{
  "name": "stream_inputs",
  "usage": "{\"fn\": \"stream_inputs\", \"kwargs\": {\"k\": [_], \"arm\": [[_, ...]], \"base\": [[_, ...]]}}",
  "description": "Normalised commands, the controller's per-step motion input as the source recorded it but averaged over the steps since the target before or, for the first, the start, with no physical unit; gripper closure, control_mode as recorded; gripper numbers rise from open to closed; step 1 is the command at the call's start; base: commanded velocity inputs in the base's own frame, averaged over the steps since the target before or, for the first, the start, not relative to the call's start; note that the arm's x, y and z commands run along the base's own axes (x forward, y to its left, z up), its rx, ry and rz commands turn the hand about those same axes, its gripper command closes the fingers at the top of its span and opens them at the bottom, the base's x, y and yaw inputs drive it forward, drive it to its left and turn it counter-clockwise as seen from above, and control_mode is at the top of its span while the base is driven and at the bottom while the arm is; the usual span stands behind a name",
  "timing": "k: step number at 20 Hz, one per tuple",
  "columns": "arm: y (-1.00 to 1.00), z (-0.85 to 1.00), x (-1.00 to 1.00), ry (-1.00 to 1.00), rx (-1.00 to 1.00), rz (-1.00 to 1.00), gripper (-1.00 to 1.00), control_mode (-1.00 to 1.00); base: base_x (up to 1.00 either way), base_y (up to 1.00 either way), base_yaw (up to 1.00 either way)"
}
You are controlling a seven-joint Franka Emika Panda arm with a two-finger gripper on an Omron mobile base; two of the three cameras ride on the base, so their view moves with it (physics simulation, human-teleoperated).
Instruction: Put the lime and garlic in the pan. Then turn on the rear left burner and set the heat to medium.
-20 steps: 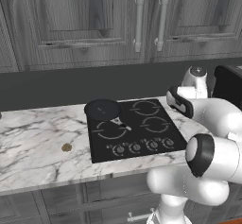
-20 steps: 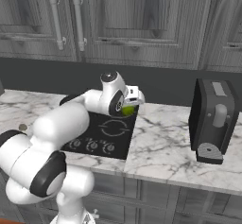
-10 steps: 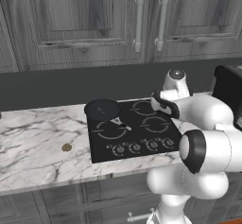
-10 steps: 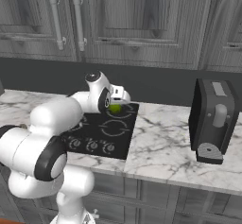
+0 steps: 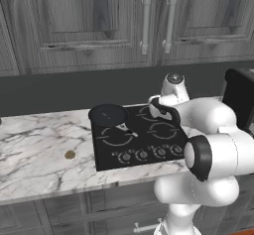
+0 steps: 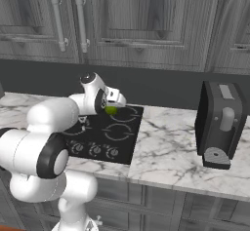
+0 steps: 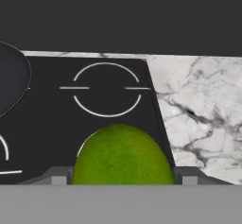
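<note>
The lime [image 7: 122,154] is clamped between the two fingertips of the gripper [image 6: 113,109], held clear above the black cooktop [image 5: 149,145] over its right-hand half. In the hand view the lime is seen as a slightly broad oval, its long axis lying at right angles to the line between the fingertips. Left of the cooktop, the garlic [image 5: 70,154] lies on the marble counter [image 5: 34,154]. Farther back, the pan [image 5: 107,115] sits on the cooktop's rear left corner, its handle pointed forward and rightward toward the knobs [image 5: 149,153].
</note>
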Motion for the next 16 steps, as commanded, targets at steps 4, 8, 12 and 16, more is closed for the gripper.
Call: {"fn": "stream_inputs", "kwargs": {"k": [4,8,12,16], "arm": [[0.30,0.00,0.00,0.00,0.00,0.00,1.00,-1.00],[0.40,0.00,0.00,0.00,0.02,0.03,1.00,-1.00],[0.52,-0.03,0.00,0.00,0.07,0.09,1.00,-1.00],[0.54,-0.09,0.01,0.00,0.08,0.12,1.00,-1.00]], "base": [[0.00,0.00,0.00],[0.00,0.00,0.00],[0.00,0.00,0.00],[0.00,0.00,0.00]]}}
